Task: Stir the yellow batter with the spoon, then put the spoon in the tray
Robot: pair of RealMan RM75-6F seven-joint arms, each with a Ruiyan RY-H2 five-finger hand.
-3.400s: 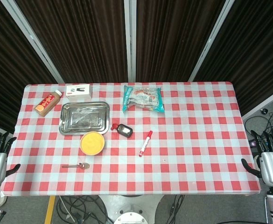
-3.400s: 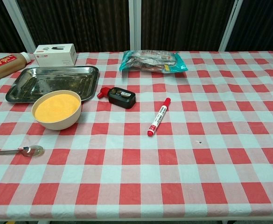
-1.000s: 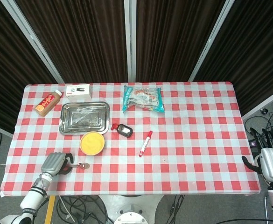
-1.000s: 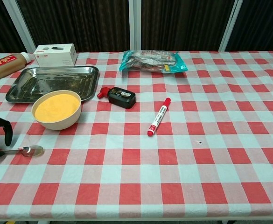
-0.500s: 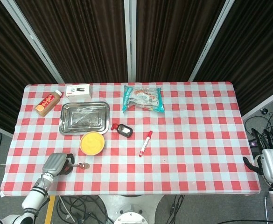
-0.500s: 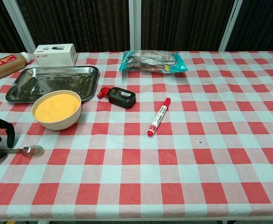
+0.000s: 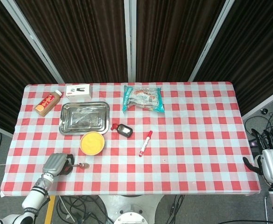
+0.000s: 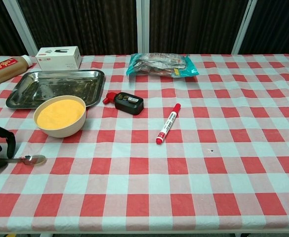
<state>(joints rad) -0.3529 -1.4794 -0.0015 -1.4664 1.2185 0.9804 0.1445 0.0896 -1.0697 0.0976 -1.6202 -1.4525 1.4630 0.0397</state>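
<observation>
On the checked table (image 8: 193,168), left hand (image 7: 56,164) covers the spoon (image 8: 27,159) handle.

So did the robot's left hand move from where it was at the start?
Yes. The left hand came in from the table's left edge and now sits over the spoon handle, in front of the batter bowl.

head: high, looking down | chest: low, near | shared: table (image 7: 197,140)

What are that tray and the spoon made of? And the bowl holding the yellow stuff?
Tray: likely metal, silvery with blotchy reflections.
Spoon: also looks metal, its bowl shiny grey.
Bowl: cream and matte; plastic or ceramic, can't tell.
</observation>
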